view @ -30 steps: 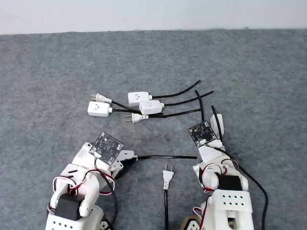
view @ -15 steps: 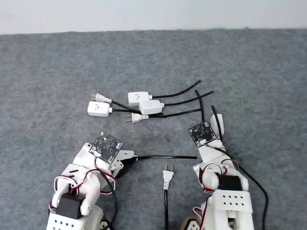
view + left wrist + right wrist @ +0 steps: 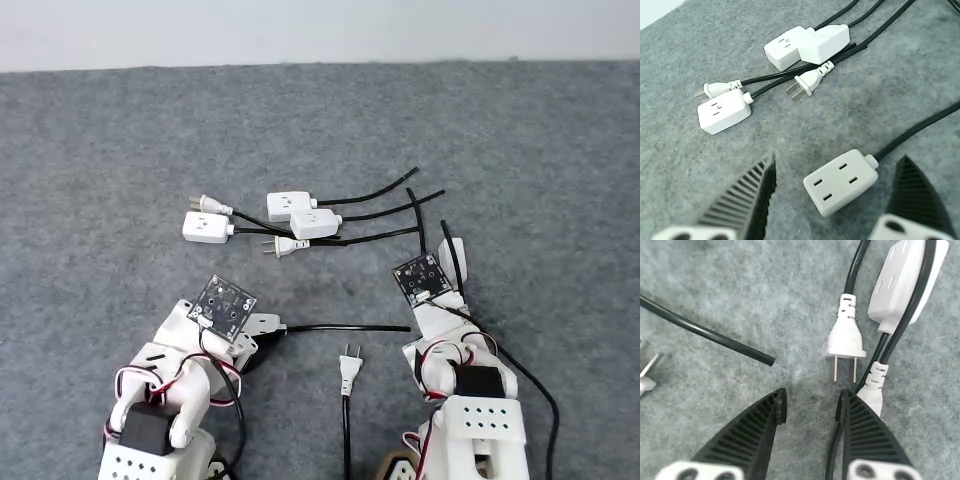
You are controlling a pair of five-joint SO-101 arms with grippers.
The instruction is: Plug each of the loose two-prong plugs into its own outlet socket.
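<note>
Left wrist view: outlet socket (image 3: 840, 182) untouched between the two sides of the wide-spread left hand (image 3: 838, 159).

From above, my left arm (image 3: 175, 352) hides part of the near socket (image 3: 266, 324), and my right arm (image 3: 470, 385) covers part of the right socket (image 3: 453, 250). The cord (image 3: 345, 430) of the near plug (image 3: 349, 368) runs off the near edge.
</note>
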